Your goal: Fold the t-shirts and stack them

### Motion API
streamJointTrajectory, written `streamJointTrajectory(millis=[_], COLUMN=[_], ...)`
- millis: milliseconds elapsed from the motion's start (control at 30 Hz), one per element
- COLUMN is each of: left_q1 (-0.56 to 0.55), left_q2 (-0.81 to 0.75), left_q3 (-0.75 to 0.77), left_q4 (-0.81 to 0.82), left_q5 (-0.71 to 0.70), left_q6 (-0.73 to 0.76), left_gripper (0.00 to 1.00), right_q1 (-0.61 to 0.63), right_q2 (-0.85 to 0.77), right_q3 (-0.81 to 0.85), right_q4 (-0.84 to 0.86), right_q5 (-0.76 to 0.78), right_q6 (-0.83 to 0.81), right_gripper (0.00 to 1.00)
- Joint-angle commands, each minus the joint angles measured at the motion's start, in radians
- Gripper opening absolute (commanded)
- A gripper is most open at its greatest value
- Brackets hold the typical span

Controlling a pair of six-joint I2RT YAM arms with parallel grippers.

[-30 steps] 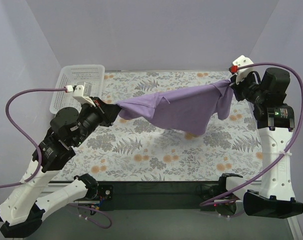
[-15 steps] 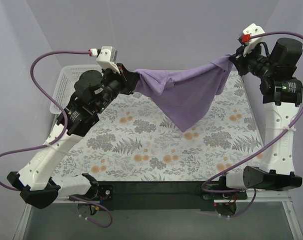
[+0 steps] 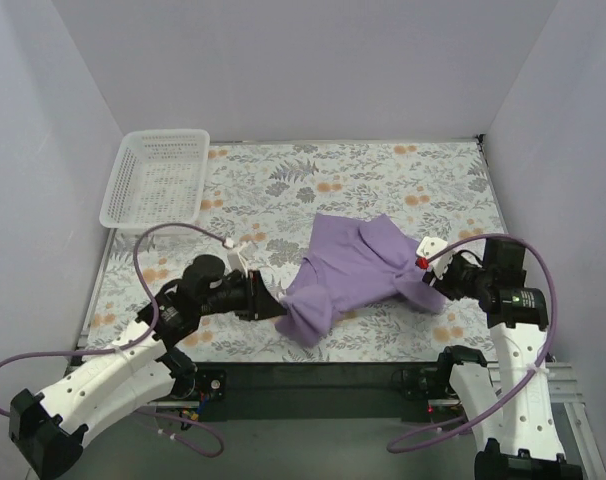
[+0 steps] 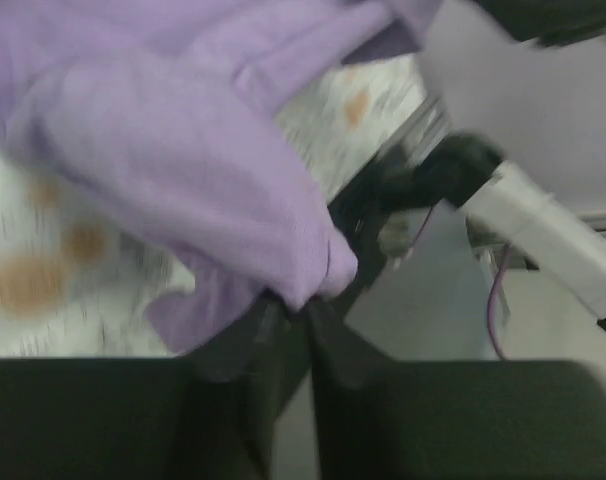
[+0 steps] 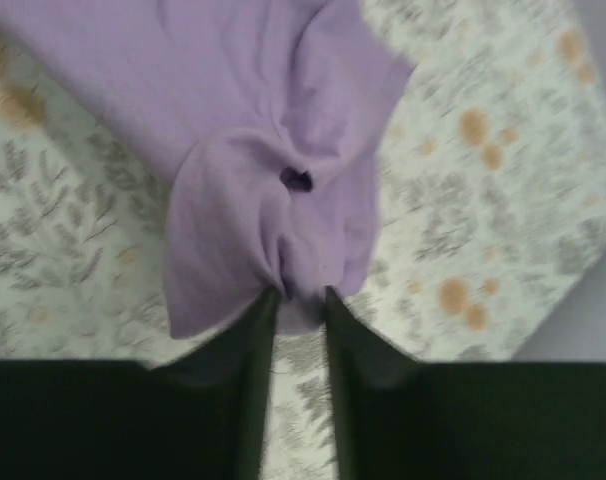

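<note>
Left pincer [image 4: 291, 305] tight on t-shirt [image 4: 183, 170]

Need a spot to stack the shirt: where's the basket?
In the top view the basket sits at the far left corner of the table, by the left wall, well apart from the shirt lying near the front edge, right of centre.

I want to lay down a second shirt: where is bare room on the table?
The widest bare cover is the far strip, between basket and right wall, beyond the shirt. A smaller patch lies between basket and left arm. The near edge is crowded: the left pincer and right pincer are at the shirt there.
</note>
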Motion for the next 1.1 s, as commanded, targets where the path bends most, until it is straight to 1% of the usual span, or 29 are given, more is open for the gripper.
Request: streamJointTrajectory(millis=[0,33,67,100,133,167,200,233,300,367,400,467,500,533,567,600,667,700,767,800,867,900,1000,1033,1067], left_q1=[-0.002,-0.002,-0.002,-0.001,-0.002,-0.002,-0.002,-0.001,-0.001,-0.001,-0.001,-0.001,-0.001,-0.001,0.001,0.002,0.005,0.007,0.025,0.030,0.045,0.048,0.050,0.050,0.050], left_q2=[-0.094,-0.122,-0.149,-0.185,-0.191,-0.191,-0.174,-0.159,-0.103,-0.049,0.015,0.097,0.196,0.249,0.305,0.417,0.523,0.621,0.712,0.790,0.879,0.902,0.973,0.991,1.020], left_q3=[-0.171,-0.163,-0.108,-0.068,-0.030,0.010,0.065,0.084,0.084,0.070,0.061,0.065,0.076,0.117,0.139,0.165,0.252,0.285,0.366,0.387,0.442,0.455,0.521,0.541,0.558], left_q4=[-0.095,-0.139,-0.234,-0.280,-0.325,-0.357,-0.403,-0.417,-0.399,-0.345,-0.275,-0.186,-0.169,-0.155,-0.140,-0.112,-0.092,-0.075,-0.063,-0.061,-0.048,-0.040,-0.028,-0.028,-0.028], left_q5=[0.207,0.180,0.149,0.103,0.022,-0.015,-0.044,-0.079,-0.089,-0.077,-0.077,-0.109,-0.135,-0.161,-0.187,-0.242,-0.296,-0.342,-0.354,-0.356,-0.324,-0.287,-0.230,-0.180,-0.166], left_q6=[-0.292,-0.294,-0.291,-0.283,-0.262,-0.249,-0.234,-0.211,-0.183,-0.154,-0.147,-0.110,-0.091,-0.076,-0.055,-0.012,0.036,0.082,0.136,0.183,0.228,0.278,0.346,0.407,0.429], left_gripper=[0.23,0.41,0.49,0.54,0.58,0.61,0.61,0.61,0.62,0.62,0.61,0.61,0.61,0.60,0.60,0.59,0.56,0.53,0.49,0.47,0.45,0.44,0.45,0.45,0.45], right_q1=[-0.006,-0.006,-0.006,-0.006,-0.006,-0.004,-0.006,-0.006,-0.006,-0.006,-0.006,-0.006,-0.006,-0.006,-0.006,-0.006,-0.006,-0.006,-0.012,-0.015,-0.032,-0.040,-0.070,-0.089,-0.098], right_q2=[-0.015,-0.008,-0.003,0.005,0.023,0.034,0.045,0.067,0.100,0.170,0.222,0.278,0.302,0.351,0.373,0.390,0.425,0.433,0.431,0.425,0.416,0.407,0.405,0.407,0.410], right_q3=[-0.063,-0.066,-0.059,-0.051,-0.039,-0.030,-0.010,-0.003,0.015,0.024,0.030,0.036,0.040,0.046,0.046,0.047,0.041,0.037,0.015,0.009,-0.009,-0.016,-0.034,-0.039,-0.042], right_q4=[-0.100,-0.104,-0.101,-0.100,-0.099,-0.099,-0.099,-0.096,-0.094,-0.094,-0.094,-0.090,-0.088,-0.078,-0.065,-0.049,0.016,0.066,0.105,0.132,0.149,0.160,0.177,0.182,0.186], right_q5=[0.055,0.081,0.092,0.095,0.091,0.081,0.071,0.039,-0.015,-0.118,-0.192,-0.260,-0.284,-0.319,-0.325,-0.319,-0.276,-0.235,-0.206,-0.183,-0.176,-0.176,-0.189,-0.196,-0.207], right_q6=[-0.185,-0.179,-0.157,-0.147,-0.133,-0.110,-0.098,-0.084,-0.041,0.017,0.040,0.091,0.106,0.129,0.145,0.165,0.235,0.261,0.317,0.332,0.350,0.352,0.355,0.360,0.361], right_gripper=[0.49,0.58,0.68,0.80,0.85,0.88,0.91,0.92,0.94,0.93,0.93,0.92,0.90,0.88,0.86,0.84,0.83,0.82,0.82,0.82,0.83,0.83,0.84,0.84,0.84])
